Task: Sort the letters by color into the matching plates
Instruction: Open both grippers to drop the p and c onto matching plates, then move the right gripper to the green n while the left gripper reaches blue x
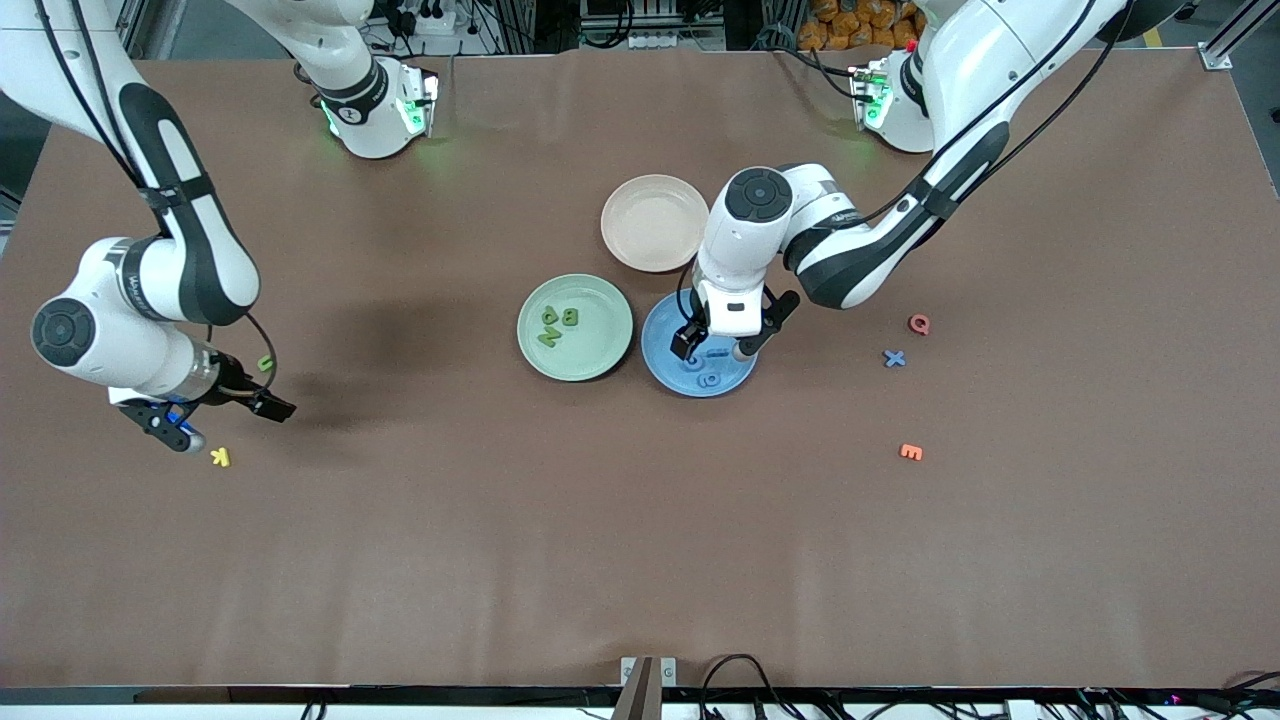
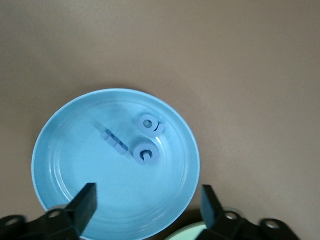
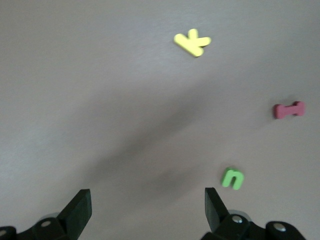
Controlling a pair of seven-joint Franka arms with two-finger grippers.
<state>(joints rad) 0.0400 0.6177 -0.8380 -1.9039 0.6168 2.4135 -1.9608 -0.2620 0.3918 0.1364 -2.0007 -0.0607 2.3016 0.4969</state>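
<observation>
My left gripper (image 1: pixel 716 348) (image 2: pixel 147 205) hangs open and empty over the blue plate (image 1: pixel 735 384) (image 2: pixel 75 150). Three blue letters (image 2: pixel 145 154) lie in that plate, one of them (image 1: pixel 709 380) near its rim. The pale green plate (image 1: pixel 603 352) beside it holds three green letters (image 1: pixel 550 327). A blue X (image 1: pixel 894 358) lies on the table toward the left arm's end. My right gripper (image 1: pixel 218 418) (image 3: pixel 147 207) is open and empty above the table at the right arm's end, close to a green letter n (image 1: pixel 265 364) (image 3: pixel 232 178).
A beige-pink plate (image 1: pixel 655 222) sits farther from the front camera than the two others. A yellow K (image 1: pixel 220 457) (image 3: pixel 193 42) and a red I (image 3: pixel 289 110) lie near the right gripper. A red Q (image 1: pixel 919 324) and an orange m (image 1: pixel 911 452) lie near the blue X.
</observation>
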